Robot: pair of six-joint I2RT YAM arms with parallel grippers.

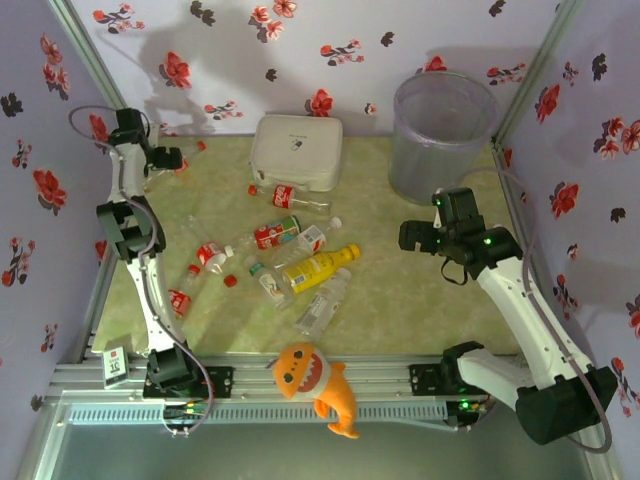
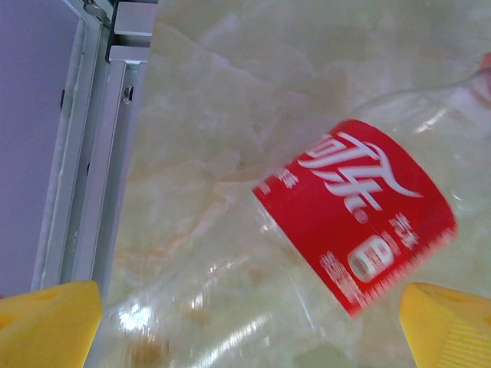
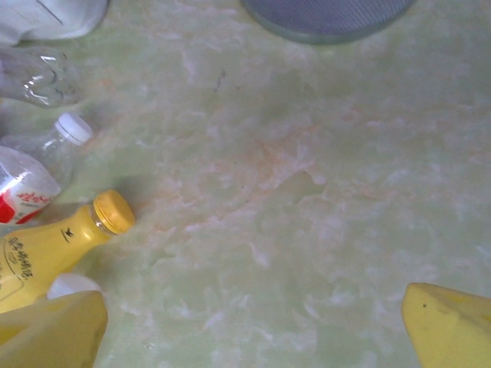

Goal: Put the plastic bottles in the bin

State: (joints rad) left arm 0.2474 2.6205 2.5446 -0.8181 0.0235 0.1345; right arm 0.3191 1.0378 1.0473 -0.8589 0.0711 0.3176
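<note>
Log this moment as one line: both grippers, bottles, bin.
left gripper: open, over red-label bottle | right gripper: open, over bare table near yellow bottle | bin: upright, no bottle seen inside

We see clear red-labelled bottles [image 1: 277, 233] and one yellow bottle [image 1: 318, 268] lying scattered; the translucent grey bin [image 1: 443, 135] stands upright far right.

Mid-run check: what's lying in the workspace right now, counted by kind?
Clear plastic bottles: 8 (tight cluster, approximate)
Yellow bottle: 1
Bin: 1
White box: 1
Orange plush shark: 1
Total: 12
</note>
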